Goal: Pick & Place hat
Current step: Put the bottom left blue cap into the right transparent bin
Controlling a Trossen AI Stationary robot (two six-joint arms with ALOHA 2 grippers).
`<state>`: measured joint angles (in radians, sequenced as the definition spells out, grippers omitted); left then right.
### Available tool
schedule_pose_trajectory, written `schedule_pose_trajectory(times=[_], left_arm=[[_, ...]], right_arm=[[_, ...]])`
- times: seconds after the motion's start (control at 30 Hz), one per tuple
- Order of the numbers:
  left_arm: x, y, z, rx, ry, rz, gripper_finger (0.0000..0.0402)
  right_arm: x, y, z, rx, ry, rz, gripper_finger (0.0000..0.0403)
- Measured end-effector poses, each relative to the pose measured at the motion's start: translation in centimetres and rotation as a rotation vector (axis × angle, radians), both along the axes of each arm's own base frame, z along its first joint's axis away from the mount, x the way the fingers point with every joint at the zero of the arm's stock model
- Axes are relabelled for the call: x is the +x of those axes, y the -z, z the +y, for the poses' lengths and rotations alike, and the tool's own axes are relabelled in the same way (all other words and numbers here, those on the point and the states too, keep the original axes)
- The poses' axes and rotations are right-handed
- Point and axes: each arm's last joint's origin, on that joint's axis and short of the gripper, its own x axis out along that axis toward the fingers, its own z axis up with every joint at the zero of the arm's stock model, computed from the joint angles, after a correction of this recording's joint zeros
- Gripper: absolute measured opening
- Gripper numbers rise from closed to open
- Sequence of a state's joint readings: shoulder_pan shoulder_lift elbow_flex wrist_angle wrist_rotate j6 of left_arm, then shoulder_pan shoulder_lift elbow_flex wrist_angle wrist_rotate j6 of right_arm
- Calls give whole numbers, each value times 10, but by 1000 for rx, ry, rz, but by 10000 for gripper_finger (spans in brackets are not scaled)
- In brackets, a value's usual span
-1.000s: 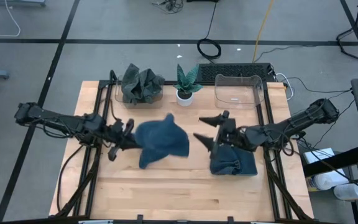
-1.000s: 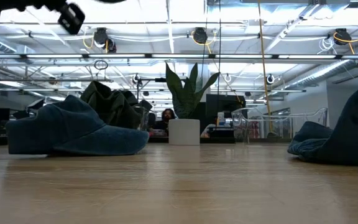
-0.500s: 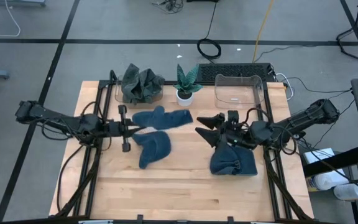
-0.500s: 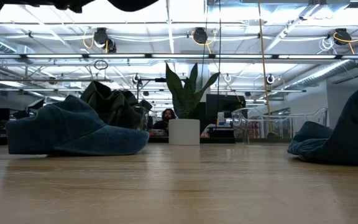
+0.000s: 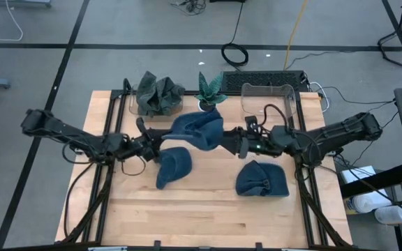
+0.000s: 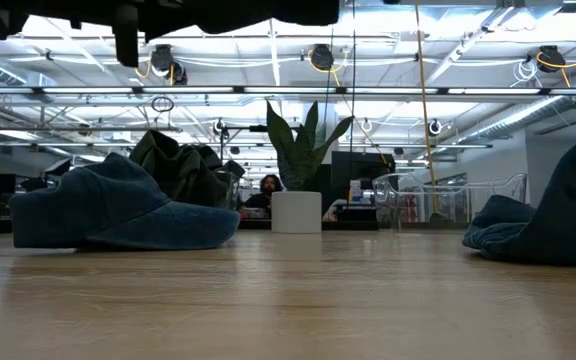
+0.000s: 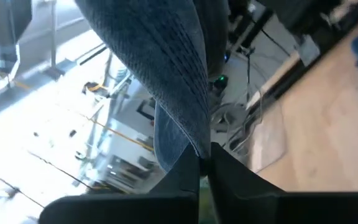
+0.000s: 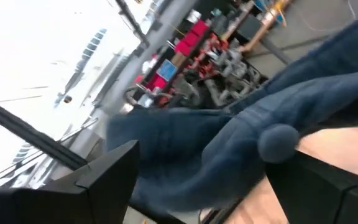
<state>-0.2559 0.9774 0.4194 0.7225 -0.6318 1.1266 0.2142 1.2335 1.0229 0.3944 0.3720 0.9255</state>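
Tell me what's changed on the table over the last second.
The blue denim hat turned in the air and shifted toward the small potted plant. The left gripper holds one edge; the right gripper closed in on the other. The two blue hats lying flat, and the bins, stayed put.

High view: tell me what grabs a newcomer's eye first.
A blue hat hangs lifted over the table's middle, stretched between the left tool and the right tool, both shut on it. Two more blue hats lie on the wood: one just below it, another toward the right.
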Motion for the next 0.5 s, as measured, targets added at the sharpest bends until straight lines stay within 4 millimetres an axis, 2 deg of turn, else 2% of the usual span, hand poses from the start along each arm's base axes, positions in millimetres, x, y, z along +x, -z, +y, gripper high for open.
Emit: schedule_pose_trajectory(times=[0.23, 0.4, 0.5], left_arm=[[2, 4, -6, 154, -111, 83, 8], [-1, 2, -12, 222, -126, 110, 8], [-2, 3, -17, 258, -122, 128, 8]], right_arm=[[2, 5, -8, 81, 5, 33, 320], [2, 8, -10, 117, -29, 62, 318], [2, 12, -10, 132, -26, 106, 304]])
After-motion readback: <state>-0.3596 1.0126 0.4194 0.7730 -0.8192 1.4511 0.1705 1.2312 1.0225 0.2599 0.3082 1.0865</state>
